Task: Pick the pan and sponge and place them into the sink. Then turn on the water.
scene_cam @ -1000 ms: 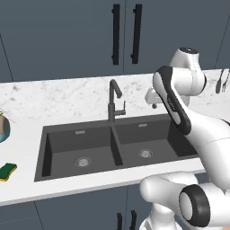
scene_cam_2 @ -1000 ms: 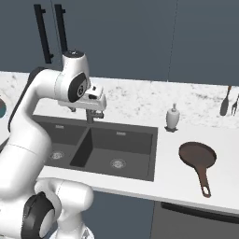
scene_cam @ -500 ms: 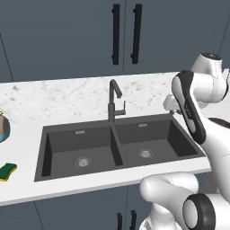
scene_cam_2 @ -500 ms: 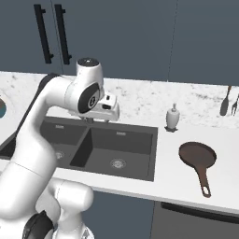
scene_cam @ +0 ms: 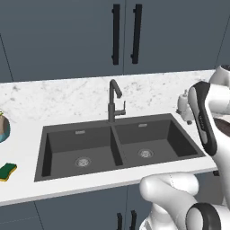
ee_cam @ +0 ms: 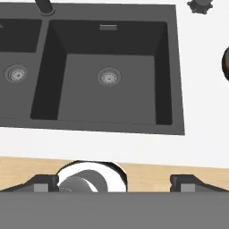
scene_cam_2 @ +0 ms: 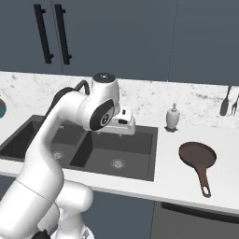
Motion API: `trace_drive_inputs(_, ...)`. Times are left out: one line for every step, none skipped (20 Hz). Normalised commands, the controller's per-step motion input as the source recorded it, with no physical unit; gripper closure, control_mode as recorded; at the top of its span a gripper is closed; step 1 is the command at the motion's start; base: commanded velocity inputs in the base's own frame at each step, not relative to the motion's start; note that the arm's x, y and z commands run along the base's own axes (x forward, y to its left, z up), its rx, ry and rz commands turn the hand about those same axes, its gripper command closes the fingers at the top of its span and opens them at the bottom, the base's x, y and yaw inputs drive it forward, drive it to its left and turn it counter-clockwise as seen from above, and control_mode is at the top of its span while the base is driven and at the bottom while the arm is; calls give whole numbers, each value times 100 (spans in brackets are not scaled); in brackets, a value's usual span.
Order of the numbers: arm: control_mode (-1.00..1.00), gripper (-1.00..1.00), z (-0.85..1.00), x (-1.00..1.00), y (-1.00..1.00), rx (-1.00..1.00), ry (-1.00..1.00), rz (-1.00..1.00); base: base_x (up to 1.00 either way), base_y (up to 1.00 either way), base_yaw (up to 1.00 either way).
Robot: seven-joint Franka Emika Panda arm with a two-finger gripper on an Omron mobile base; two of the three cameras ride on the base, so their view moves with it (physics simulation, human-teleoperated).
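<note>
The dark-brown pan (scene_cam_2: pixel 198 155) lies on the white counter right of the sink (scene_cam_2: pixel 144 140), its handle pointing toward the front edge. In the hand view its rim (ee_cam: pixel 226 61) just shows at the right border. The green and yellow sponge (scene_cam: pixel 7 171) rests on the counter left of the sink (scene_cam: pixel 42 155), near the front edge. My gripper (ee_cam: pixel 114 184) hangs above the right basin's front part, looking down at its drain (ee_cam: pixel 109 77). It is open, its fingertips (ee_cam: pixel 42 183) far apart with nothing between them. The hand (scene_cam_2: pixel 123 125) sits well left of the pan. No water runs from the faucet (scene_cam: pixel 114 100).
A white soap dispenser (scene_cam_2: pixel 172 116) stands between sink and pan, behind both. Dark utensils (scene_cam_2: pixel 227 100) stand at the back right. A teal bowl (scene_cam: pixel 2 128) sits on the far left counter. Dark cabinet doors with black handles (scene_cam: pixel 125 34) rise behind the counter.
The arm has swung to the right, carrying the hand from near the faucet out over the right basin. Pan, sponge and sink stay where they were.
</note>
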Motion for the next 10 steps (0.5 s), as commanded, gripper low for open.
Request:
trace_drive_inputs(-100,-100,-25,-18,-61,-4,0,0,0,0,0)
trace_drive_inputs(-100,-100,-21,-12,-61,-4,2,0,0,0,0)
trace_drive_inputs(-100,-100,-21,-9,-56,-5,2,0,0,0,0)
trace_drive_inputs(-100,-100,-21,-6,-61,-8,3,0,0,0,0)
trace_drive_inputs(-100,-100,-23,-6,-60,-9,3,0,0,0,0)
trace_drive_inputs(-100,-100,-22,-7,-63,-8,4,0,0,0,0)
trace_drive_inputs(-100,-100,-22,-6,-62,-8,4,0,0,0,0)
trace_drive_inputs(-100,-100,-21,-3,-61,-8,4,0,0,0,0)
trace_drive_inputs(-100,-100,-20,-1,-60,-8,3,0,0,0,0)
trace_drive_inputs(-100,-100,-19,-1,-60,-7,3,0,0,0,0)
